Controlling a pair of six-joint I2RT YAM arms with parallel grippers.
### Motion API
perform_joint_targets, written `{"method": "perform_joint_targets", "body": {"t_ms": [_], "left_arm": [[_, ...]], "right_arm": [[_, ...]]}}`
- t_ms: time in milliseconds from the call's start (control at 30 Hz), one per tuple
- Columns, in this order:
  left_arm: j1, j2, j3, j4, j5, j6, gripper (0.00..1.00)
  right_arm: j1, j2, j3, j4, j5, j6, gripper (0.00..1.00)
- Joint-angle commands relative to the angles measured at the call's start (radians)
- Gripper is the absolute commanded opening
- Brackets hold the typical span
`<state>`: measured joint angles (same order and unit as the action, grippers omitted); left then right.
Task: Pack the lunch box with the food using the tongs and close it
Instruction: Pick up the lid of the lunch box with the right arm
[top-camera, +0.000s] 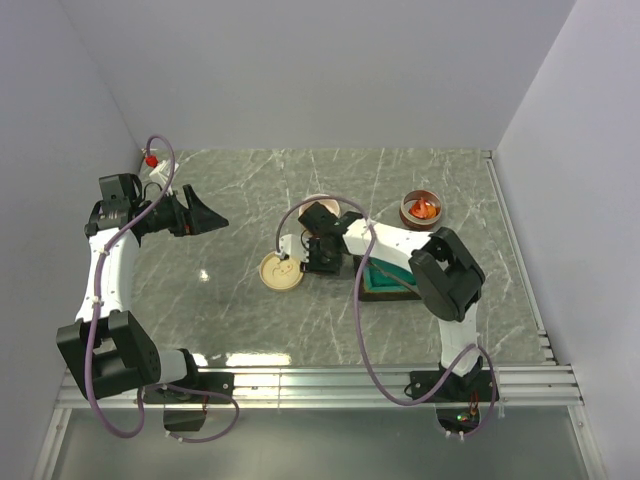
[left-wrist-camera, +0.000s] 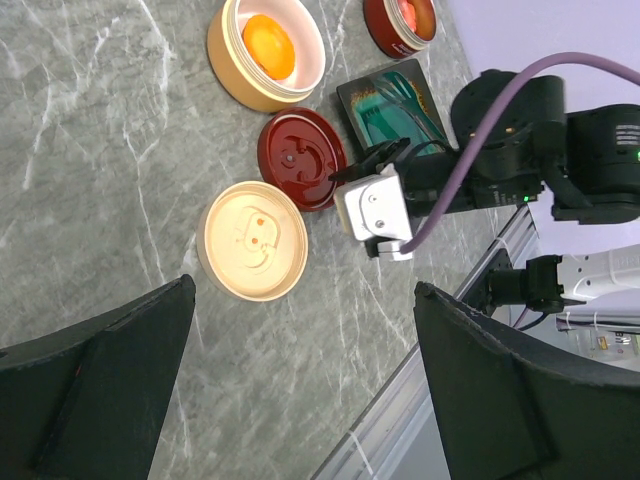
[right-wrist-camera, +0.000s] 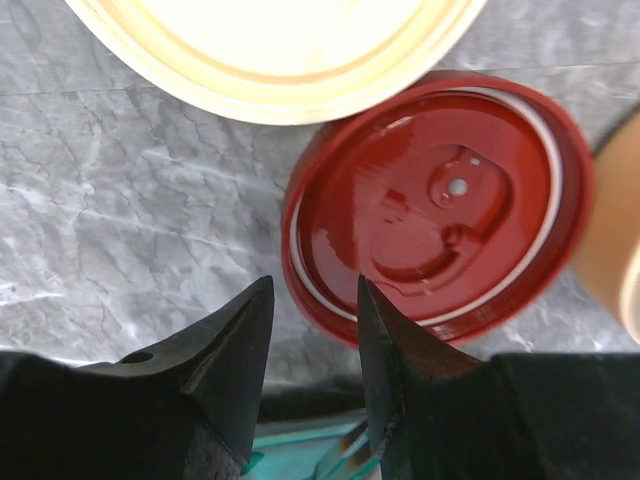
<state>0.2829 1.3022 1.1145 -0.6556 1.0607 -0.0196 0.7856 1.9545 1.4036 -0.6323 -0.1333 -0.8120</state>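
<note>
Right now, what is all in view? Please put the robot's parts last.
table: 1, grey marble, underneath
tan bowl: 1, tan, by red lid
orange piece: 1, orange, in tan bowl
red bowl: 1, red, back right
food pieces: few, red-orange, in red bowl
cream lid: 1, cream, centre
red lid: 1, dark red, by cream lid
tray: 1, teal, by right arm
tongs: 1, teal, in the tray
left gripper: 1, black, open, left side
right gripper: 1, black, open, over red lid's edge

Wide-spread left fingers (left-wrist-camera: 100, 380); right fingers (right-wrist-camera: 230, 360) half-parted.
</note>
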Motion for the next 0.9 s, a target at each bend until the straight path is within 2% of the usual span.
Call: {"method": "perform_joint_targets", "body": {"t_ms": [0, 200, 433, 467, 567, 867], "left_arm": [[0.002, -0.021, 0.016, 0.019, 0.025, 0.007, 0.97], [0.002, -0.02, 0.015, 0.036, 0.03, 0.004, 0.96], [0.002, -0.034, 0.015, 0.027, 0.041, 0.076, 0.94], [0.004, -0.041, 0.01, 0.027, 0.044, 0.081, 0.94], [0.002, -0.06, 0.007, 0.028, 0.044, 0.095, 0.94], [0.001, -0.078, 0.013, 0.04, 0.053, 0.112, 0.93]], "right_arm": [[0.004, 0.015, 0.014, 0.014, -0.014, -0.01, 0.47], [0.009, 0.021, -0.046, 0.049, -0.009, -0.016, 0.44], [0.024, 0.008, -0.061, 0.06, -0.003, -0.016, 0.19], [0.024, 0.004, -0.052, 0.053, -0.008, -0.013, 0.1], [0.026, -0.02, -0.048, 0.039, -0.012, -0.01, 0.0], [-0.038, -0.158, 0.069, -0.096, -0.141, 0.06, 0.0]]}}
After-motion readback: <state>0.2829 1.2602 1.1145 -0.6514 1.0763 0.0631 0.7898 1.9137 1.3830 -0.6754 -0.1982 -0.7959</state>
